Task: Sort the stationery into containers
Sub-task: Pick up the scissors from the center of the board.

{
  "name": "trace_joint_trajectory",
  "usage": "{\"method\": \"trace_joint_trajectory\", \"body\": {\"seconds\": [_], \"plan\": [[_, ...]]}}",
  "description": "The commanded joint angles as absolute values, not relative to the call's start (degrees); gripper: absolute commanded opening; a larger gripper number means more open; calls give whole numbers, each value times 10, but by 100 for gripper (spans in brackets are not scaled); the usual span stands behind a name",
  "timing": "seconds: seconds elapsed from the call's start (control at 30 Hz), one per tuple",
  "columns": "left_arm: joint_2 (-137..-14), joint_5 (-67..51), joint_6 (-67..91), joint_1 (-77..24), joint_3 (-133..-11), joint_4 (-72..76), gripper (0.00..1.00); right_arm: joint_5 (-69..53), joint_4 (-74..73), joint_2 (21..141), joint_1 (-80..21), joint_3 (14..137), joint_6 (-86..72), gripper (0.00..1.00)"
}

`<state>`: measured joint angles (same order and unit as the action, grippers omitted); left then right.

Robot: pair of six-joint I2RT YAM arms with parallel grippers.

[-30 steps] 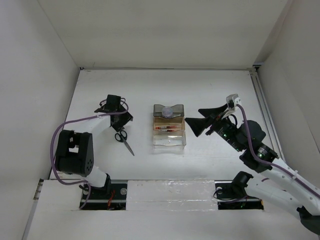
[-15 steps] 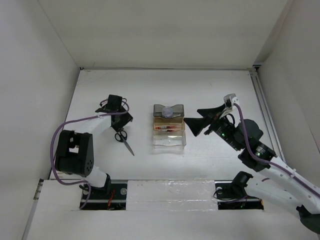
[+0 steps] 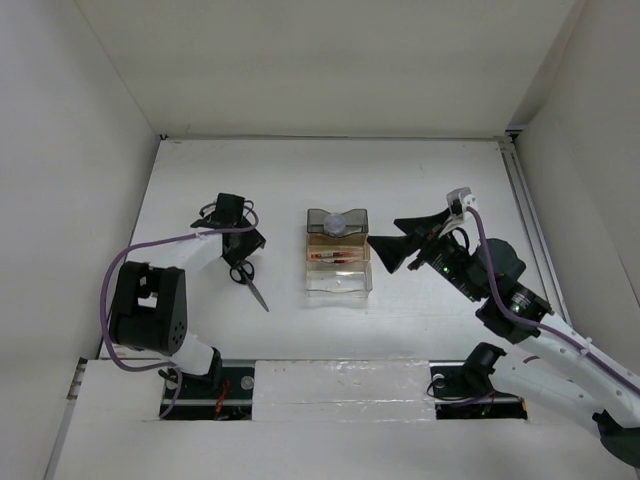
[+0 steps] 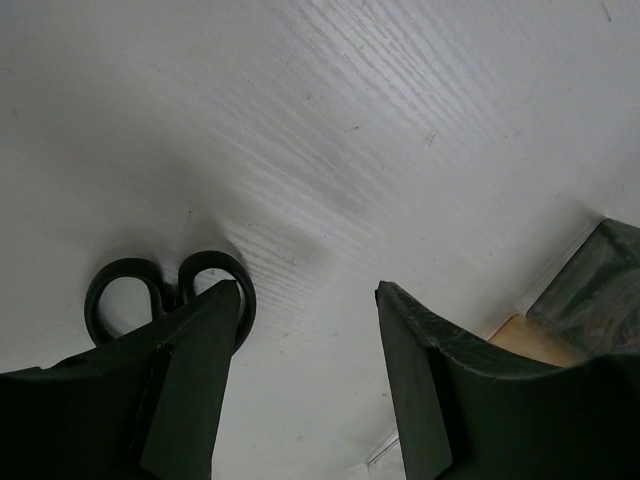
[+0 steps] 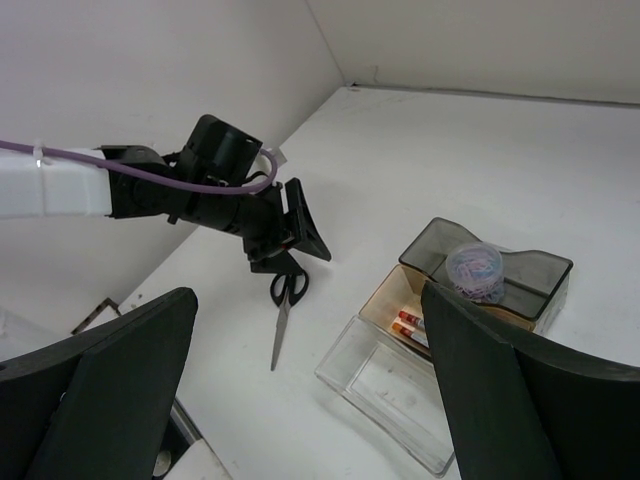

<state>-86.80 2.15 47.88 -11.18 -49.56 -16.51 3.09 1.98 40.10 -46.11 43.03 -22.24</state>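
Black-handled scissors (image 3: 250, 283) lie flat on the white table, left of the containers. My left gripper (image 3: 243, 247) hangs open just over their handles (image 4: 212, 260), with only bare table between its fingers (image 4: 190, 380). Three joined containers stand mid-table. The smoky grey one (image 3: 318, 219) holds a round lavender piece (image 3: 337, 225). In the amber one (image 5: 392, 289) lie two red pens (image 5: 412, 326). The clear one (image 5: 372, 382) holds nothing I can see. My right gripper (image 3: 386, 231) hovers wide open to the right of the containers, holding nothing.
White walls close in the table on the left, back and right. A purple cable (image 3: 160, 242) runs along the left arm. The arm bases (image 3: 200, 375) sit at the near edge behind a taped strip.
The right gripper has shifted slightly beside the containers. The left gripper has barely moved over the scissors' handles. The scissors lie where they were.
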Motion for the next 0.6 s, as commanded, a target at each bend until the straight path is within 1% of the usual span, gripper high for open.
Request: {"method": "trace_joint_trajectory", "body": {"seconds": [0.0, 0.17, 0.37, 0.4, 0.43, 0.47, 0.57], "plan": [[-840, 22, 482, -112, -487, -171, 54, 30, 59, 399, -459, 431, -221, 100], [-845, 22, 482, -112, -475, -165, 53, 25, 59, 399, -459, 431, -226, 100], [-896, 22, 476, -112, -475, -154, 40, 25, 64, 399, -459, 425, -226, 100], [-903, 17, 476, -112, -475, -154, 32, 25, 64, 394, -459, 425, -226, 100], [-917, 17, 476, -112, -480, -154, 27, 32, 64, 394, -459, 425, -226, 100], [-923, 17, 476, -112, -480, -154, 25, 32, 64, 394, -459, 425, -221, 100], [-928, 22, 476, -112, -480, -154, 25, 32, 64, 394, -459, 425, -221, 100]]}}
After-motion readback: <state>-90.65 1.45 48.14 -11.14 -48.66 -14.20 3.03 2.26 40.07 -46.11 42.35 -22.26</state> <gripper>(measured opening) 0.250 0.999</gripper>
